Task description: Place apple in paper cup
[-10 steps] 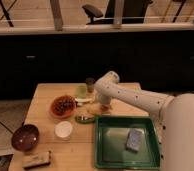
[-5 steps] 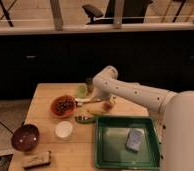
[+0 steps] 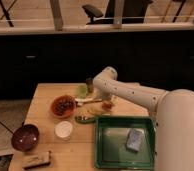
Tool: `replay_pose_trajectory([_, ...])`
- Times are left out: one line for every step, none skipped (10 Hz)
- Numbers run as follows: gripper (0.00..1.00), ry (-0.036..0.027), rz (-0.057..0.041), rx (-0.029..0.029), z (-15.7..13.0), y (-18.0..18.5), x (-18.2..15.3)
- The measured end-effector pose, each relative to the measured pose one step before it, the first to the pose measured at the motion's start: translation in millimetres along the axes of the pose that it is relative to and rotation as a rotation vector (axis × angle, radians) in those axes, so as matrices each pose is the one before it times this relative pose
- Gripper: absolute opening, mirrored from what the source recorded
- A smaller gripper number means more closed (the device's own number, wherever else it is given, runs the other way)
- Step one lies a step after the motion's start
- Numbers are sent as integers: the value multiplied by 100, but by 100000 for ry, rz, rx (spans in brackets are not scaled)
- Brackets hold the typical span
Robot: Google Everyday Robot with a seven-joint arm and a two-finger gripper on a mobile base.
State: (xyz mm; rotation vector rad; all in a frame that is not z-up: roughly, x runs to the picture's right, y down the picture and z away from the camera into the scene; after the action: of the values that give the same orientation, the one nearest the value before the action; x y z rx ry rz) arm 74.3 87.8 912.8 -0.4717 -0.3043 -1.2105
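Note:
The apple point(image 3: 107, 104) is a small orange-red fruit lying on the wooden table point(image 3: 45, 97), right of the orange bowl. The paper cup point(image 3: 63, 129) is small and white. It stands upright and empty nearer the front, left of the green tray. My gripper point(image 3: 102, 99) hangs down from the white arm point(image 3: 135, 94) and sits right at the apple, just to its left and above it. I cannot tell whether it touches the apple. The cup stands well apart from the gripper, to its lower left.
An orange bowl point(image 3: 64, 106) with dark contents stands left of the apple. A pale-green cup point(image 3: 82, 90) and a dark can stand behind. A green tray point(image 3: 106, 150) holds a grey-blue sponge point(image 3: 135, 140). There is also a dark reddish-brown bowl point(image 3: 25, 137), a brown block point(image 3: 36, 160), and yellow and green items point(image 3: 87, 116).
The arm's wrist has shifted slightly left and settled over the apple. The apple and the cup have stayed in place.

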Motion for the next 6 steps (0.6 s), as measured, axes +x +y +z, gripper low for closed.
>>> replay_pose_trajectory([80,920,1378,285,676,452,640])
replay_pose_trajectory([80,224,462,228,266,32,233])
replay_pose_trajectory([78,121,862,187,503,152,355])
replay_pose_trajectory([66,-135,1587,-57,746,585,548])
replay_pose_trajectory([60,-320,604,-39,260,229,131])
replay_pose_trajectory([49,-600,1314,229,394,480,335])
